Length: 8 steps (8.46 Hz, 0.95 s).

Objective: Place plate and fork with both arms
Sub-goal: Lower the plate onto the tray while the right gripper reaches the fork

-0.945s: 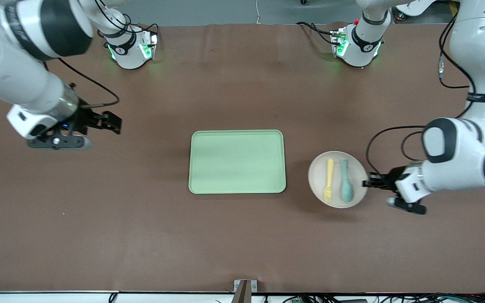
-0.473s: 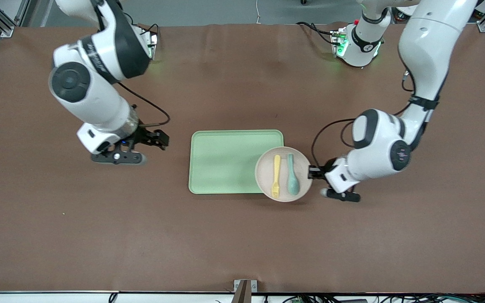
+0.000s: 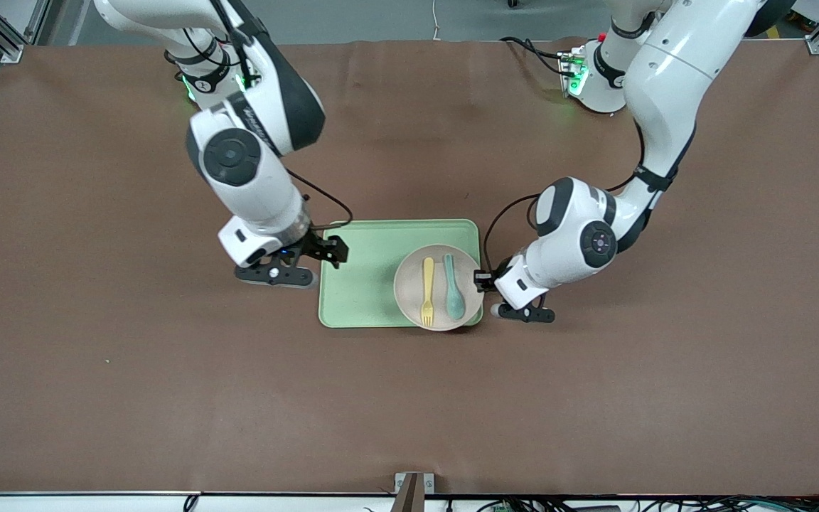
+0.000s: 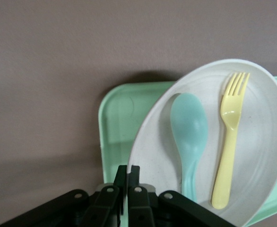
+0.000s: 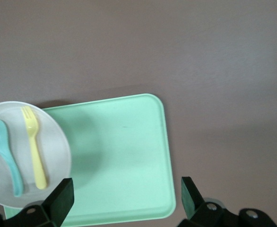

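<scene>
The pale plate carries the yellow fork and a teal spoon side by side. It hangs over the green tray, at the tray's end toward the left arm, and casts a shadow on it. My left gripper is shut on the plate's rim, and the left wrist view shows its fingers pinching the plate beside the spoon and fork. My right gripper is open and empty over the tray's end toward the right arm.
The tray lies in the middle of the brown table. The right wrist view shows the tray with the plate over its end. Both arm bases stand at the table's edge farthest from the camera.
My left gripper has carried the plate, with fork and spoon on it, from beside the tray to over the tray. My right arm has swung in from the table's end to the tray's edge.
</scene>
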Tool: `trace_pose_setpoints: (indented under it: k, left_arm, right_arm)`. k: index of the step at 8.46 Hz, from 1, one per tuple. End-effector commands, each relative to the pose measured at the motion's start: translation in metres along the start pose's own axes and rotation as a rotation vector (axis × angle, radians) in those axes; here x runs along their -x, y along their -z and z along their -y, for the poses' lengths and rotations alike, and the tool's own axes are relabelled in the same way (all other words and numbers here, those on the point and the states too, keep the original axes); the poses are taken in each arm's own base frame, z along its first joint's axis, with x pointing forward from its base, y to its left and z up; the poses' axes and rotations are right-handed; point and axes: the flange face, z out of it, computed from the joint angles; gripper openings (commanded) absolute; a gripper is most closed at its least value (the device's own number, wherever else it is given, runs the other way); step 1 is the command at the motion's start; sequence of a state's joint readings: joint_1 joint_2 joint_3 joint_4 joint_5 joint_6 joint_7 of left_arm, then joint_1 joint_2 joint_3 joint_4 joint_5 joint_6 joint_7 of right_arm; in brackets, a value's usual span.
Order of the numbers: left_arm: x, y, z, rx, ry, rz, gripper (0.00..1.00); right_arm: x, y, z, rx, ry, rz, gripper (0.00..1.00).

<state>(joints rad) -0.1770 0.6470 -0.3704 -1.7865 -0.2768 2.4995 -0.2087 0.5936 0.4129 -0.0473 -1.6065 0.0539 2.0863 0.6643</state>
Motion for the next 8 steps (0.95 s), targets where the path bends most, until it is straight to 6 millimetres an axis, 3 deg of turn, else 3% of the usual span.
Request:
trace_pose_setpoints:
  k: [1, 4, 5, 6, 7, 8]
  left_arm:
    - [0.016, -0.015, -0.003, 0.002, 0.016, -0.013, 0.00]
    - [0.039, -0.043, -0.003, -0.014, 0.001, -0.001, 0.00]
    - [0.038, -0.044, -0.001, -0.015, 0.005, 0.001, 0.09]
    - [0.036, -0.040, 0.002, -0.014, 0.012, -0.001, 0.37]
    - [0.032, -0.032, 0.004, -0.013, 0.016, -0.010, 0.57]
    - [0.025, -0.013, 0.005, -0.008, 0.013, -0.039, 0.62]
  right_arm:
    - [0.005, -0.021, 0.021, -0.005, -0.034, -0.026, 1.00]
    - [0.031, -0.074, 0.069, -0.049, -0.045, -0.072, 0.99]
    - [0.037, -0.090, 0.078, -0.059, -0.028, -0.086, 1.00]
    - [0.044, -0.101, 0.085, -0.060, -0.015, -0.088, 1.00]
    - [0.049, -0.114, 0.091, -0.067, -0.004, -0.094, 0.99]
    - [0.056, -0.125, 0.100, -0.072, 0.022, -0.110, 0.98]
